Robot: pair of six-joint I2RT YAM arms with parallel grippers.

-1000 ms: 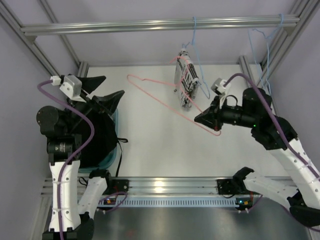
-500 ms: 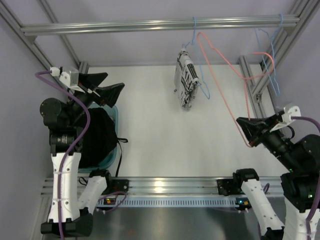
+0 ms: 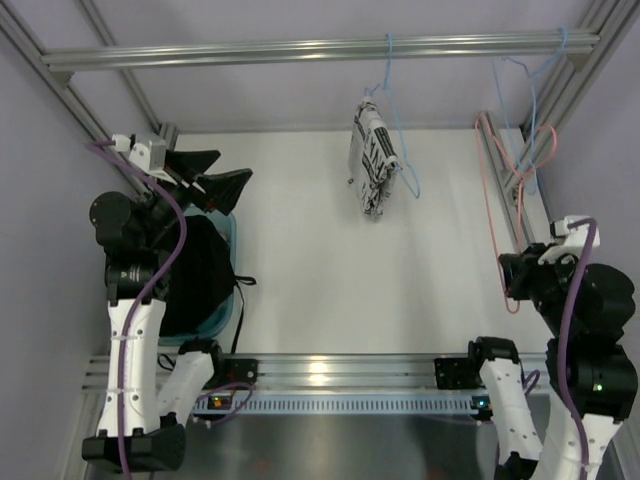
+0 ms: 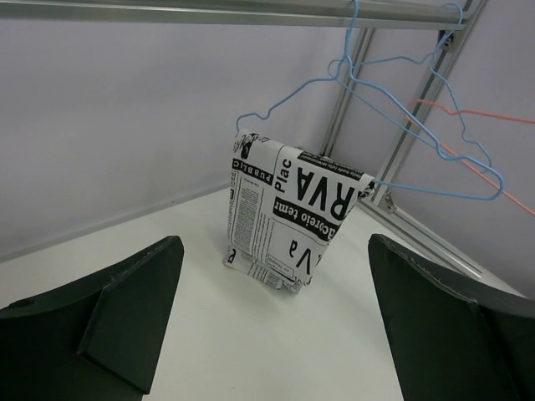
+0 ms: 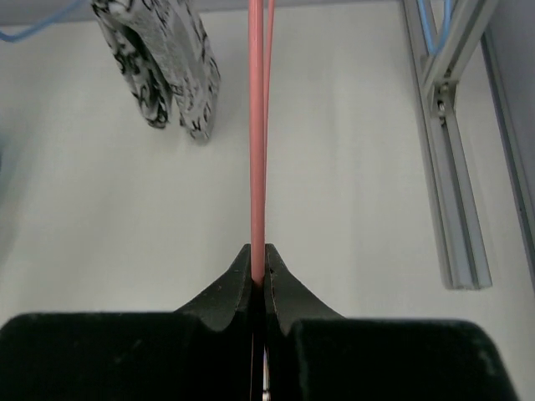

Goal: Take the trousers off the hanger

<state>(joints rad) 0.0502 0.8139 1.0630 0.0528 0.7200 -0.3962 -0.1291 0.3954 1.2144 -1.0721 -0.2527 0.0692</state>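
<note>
We see the trousers lying as a black heap in a teal bin at the left near corner of the table, a thin drawstring trailing over the bin's right rim. They are off the hanger, which is well apart from them at the far right, bare and standing almost on edge beside the frame post. Whether its hook touches the post we cannot tell.

The right gripper has its jaws pressed together on the hanger's lower wire. In its wrist view we see the pink wire running straight up out of the pinch.

The left gripper hangs above the bin's far end, jaws spread wide and holding nothing. It points toward a black-and-white printed garment folded over a blue hanger on the top rail. Another blue hanger hangs at the rail's right end.
</note>
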